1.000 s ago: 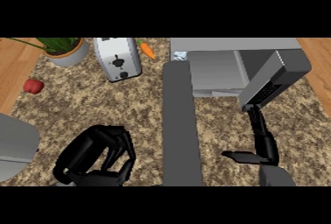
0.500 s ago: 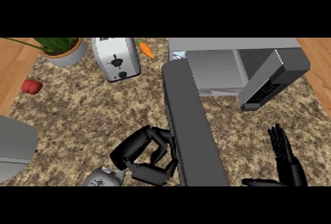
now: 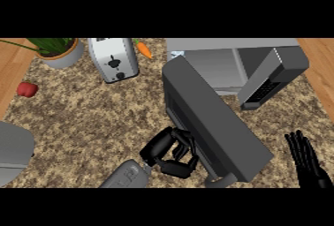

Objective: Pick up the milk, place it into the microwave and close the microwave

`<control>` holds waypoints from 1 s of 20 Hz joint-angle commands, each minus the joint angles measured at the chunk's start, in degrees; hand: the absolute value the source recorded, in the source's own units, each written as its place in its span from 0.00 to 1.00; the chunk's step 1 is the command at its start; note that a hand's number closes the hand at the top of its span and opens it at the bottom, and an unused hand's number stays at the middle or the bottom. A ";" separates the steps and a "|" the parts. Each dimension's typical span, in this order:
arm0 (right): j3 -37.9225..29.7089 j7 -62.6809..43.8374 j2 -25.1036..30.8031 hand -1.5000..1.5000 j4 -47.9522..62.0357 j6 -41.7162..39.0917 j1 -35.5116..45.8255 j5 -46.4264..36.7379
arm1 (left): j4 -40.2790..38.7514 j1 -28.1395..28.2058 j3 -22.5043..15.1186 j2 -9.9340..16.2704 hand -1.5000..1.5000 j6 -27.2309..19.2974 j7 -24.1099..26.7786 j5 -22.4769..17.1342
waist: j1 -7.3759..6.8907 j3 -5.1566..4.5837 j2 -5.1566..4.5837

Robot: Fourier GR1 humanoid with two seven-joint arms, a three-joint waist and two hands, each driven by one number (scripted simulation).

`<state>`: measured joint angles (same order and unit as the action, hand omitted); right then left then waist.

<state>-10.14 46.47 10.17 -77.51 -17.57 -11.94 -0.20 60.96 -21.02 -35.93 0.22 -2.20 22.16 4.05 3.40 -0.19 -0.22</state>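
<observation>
Curling our left black hand (image 3: 171, 152) emptily against the dark grey microwave door's (image 3: 212, 123) outer edge, we rest our open right hand (image 3: 308, 160) clear near the right border.

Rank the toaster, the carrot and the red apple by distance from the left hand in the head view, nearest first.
From the left hand, low at the view's centre against the microwave door:
1. Toaster, up and to the left of the hand.
2. Carrot, farther up, just right of the toaster.
3. Red apple, far left at the counter's edge.
</observation>
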 commanded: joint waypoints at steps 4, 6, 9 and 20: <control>1.41 -4.07 0.55 0.00 -12.21 -4.73 -4.09 5.18 | -10.36 -5.13 -10.94 -0.21 1.00 -13.61 8.05 -11.54 | 2.12 -0.09 -0.49; 2.09 -6.87 1.98 0.00 -15.62 -7.13 -5.11 6.97 | -12.47 -7.45 -11.22 -0.21 1.00 -13.17 7.57 -14.86 | 2.96 -0.14 -0.66; 1.30 -7.94 3.56 0.00 -17.78 -7.57 -4.40 8.11 | -12.32 -11.25 -14.56 -0.20 1.00 -14.08 3.67 -19.75 | 4.03 -0.11 -0.86; 2.86 -15.94 6.58 0.00 -26.90 -10.46 -3.97 12.17 | -8.62 -15.82 -17.00 -0.20 1.00 -22.88 7.94 -32.50 | 7.39 -0.32 -1.78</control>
<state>-6.81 32.60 14.94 -102.56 -27.28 -17.14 11.20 51.61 -33.86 -53.31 0.41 -22.34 29.25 -24.32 9.78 -0.44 -1.61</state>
